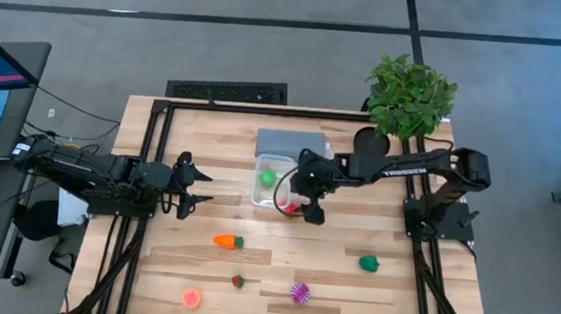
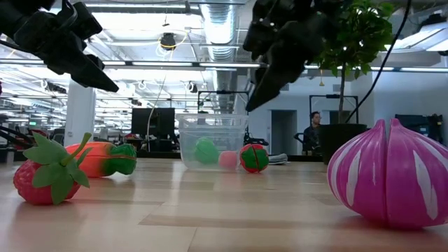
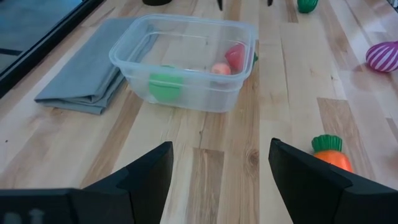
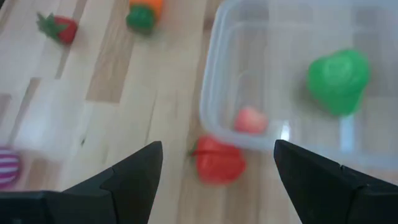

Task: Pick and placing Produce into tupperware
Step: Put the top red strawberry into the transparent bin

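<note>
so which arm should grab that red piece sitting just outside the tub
Right, probably. The right gripper hangs open directly over the red piece beside the clear tub. The left gripper waits farther off, on the tub's other side.

The left arm extends from the left side, its end effector [image 1: 198,185] raised with fingers spread apart. The right arm reaches toward centre, its end effector [image 1: 304,201] also raised, fingers spread wide
</note>
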You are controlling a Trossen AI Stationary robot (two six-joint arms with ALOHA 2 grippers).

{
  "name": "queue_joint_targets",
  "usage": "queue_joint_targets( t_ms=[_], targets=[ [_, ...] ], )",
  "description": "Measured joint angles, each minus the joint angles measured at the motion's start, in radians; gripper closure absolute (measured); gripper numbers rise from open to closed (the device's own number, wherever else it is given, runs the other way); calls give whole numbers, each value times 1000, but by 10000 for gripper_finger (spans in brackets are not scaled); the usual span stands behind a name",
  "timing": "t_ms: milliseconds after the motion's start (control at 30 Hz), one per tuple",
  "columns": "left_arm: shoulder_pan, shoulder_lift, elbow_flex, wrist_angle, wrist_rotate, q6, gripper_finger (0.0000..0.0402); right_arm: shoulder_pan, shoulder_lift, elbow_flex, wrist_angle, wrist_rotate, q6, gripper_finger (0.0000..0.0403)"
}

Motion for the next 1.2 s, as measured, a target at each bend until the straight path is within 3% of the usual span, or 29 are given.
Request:
queue_joint_targets(
  t_ms=[467, 733, 1200],
  targets=[
    [0, 0, 0, 0, 0, 2, 148, 50, -70, -191, 144, 104, 173, 72],
    [1, 0, 0, 0, 0, 3, 148, 27, -70, -307, 325, 107, 257, 72],
    [1, 0, 0, -1, -5, -2, 148, 10, -70, -392, 454, 107, 306, 55]
  ],
)
